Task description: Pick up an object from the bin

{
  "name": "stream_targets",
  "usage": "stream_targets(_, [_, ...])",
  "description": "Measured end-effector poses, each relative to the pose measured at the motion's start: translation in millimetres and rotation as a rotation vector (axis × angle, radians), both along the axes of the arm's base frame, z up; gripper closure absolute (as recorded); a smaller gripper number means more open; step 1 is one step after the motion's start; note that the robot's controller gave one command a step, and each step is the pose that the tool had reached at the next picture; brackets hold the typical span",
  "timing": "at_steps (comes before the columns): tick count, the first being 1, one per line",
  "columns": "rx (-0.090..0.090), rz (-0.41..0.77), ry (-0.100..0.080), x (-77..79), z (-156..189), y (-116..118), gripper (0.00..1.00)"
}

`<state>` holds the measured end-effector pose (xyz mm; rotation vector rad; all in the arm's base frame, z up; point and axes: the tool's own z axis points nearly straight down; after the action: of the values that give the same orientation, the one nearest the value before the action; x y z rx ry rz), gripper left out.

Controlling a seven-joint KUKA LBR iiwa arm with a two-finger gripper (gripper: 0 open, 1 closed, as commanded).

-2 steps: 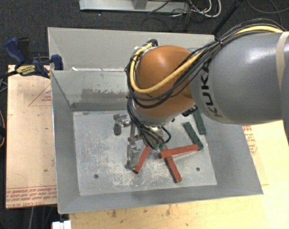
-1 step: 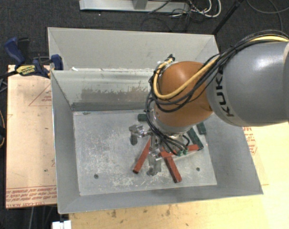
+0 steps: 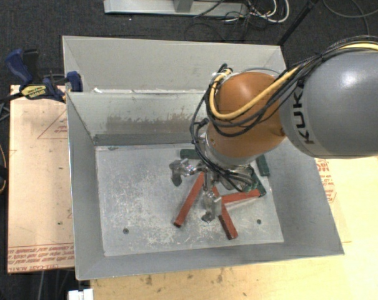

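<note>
Red-brown sticks point(image 3: 228, 225) lie crossed in the bin point(image 3: 82, 186); the claw point(image 3: 193, 191) is spread apart over the longest stick point(image 3: 186, 208).
Likely light and rigid: pinch across its narrow width, toward its free seven o'clock end.

Three reddish-brown sticks are seen lying flat, gathered under and around the gripper point(image 3: 204, 195). The long stick point(image 3: 187, 206) is laid slantwise, its upper end hidden beneath the gripper and its lower end pointing out below and to the view's left of it. The second stick point(image 3: 242, 196) is stretched almost level from the gripper toward the view's right. The short stick point(image 3: 228, 225) is set just below the gripper, slanting down and rightward.
</note>
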<state>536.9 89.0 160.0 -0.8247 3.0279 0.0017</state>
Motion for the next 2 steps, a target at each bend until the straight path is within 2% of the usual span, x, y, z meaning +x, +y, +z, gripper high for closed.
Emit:
stream_targets(1, [0.0, 0.031, -0.004, 24.9, -70.6, -26.0, 0.0])
stream_targets(2, [0.0, 0.244, -0.002, 41.1, -88.3, -20.3, 1.0])
